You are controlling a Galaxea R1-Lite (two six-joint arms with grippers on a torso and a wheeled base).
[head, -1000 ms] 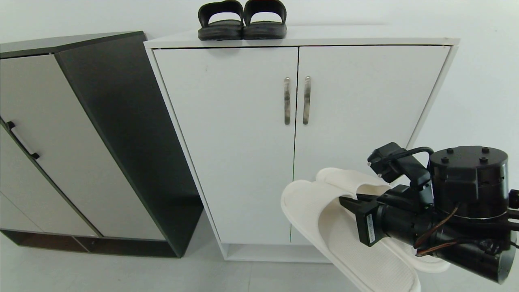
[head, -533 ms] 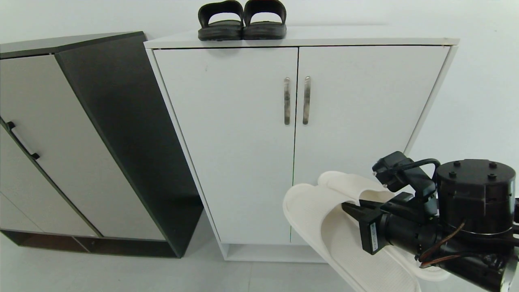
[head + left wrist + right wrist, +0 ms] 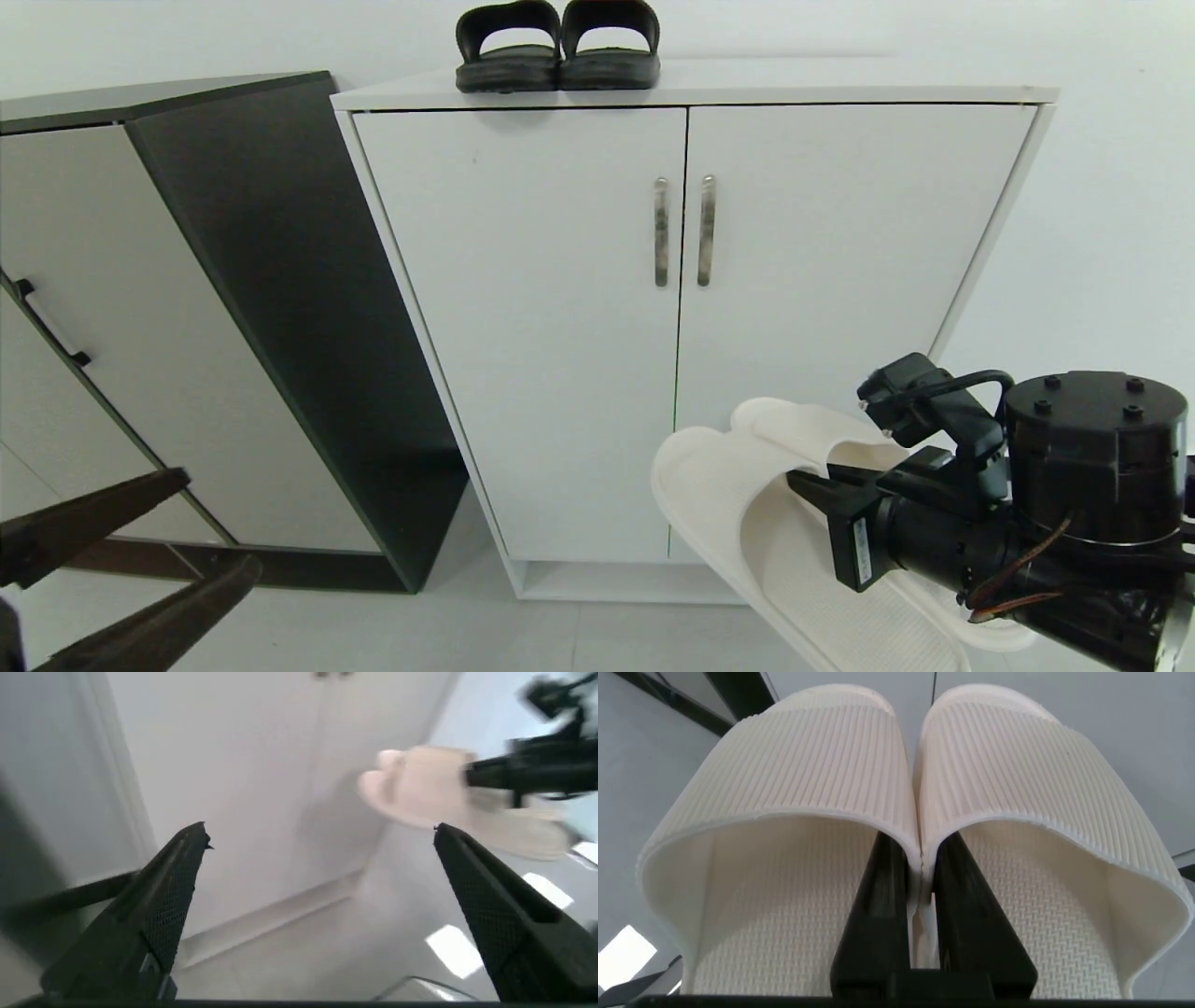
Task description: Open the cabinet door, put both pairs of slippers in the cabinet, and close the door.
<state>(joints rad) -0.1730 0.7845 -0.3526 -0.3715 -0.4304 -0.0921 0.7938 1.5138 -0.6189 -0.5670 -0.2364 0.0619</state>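
The right claw (image 3: pixel 805 485) pinches the white slippers (image 3: pixel 738 495) low before the shut right door (image 3: pixel 840 233) of the cabinet (image 3: pixel 523 327), toes toward it. The left claw (image 3: pixel 221 521), spread and empty, hangs off the cabinet's lower left, probably the arm free for the handles (image 3: pixel 661 231) higher up.

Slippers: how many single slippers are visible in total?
4. Two black slippers stand side by side on top of the white cabinet; two white slippers are clamped together in the right gripper.
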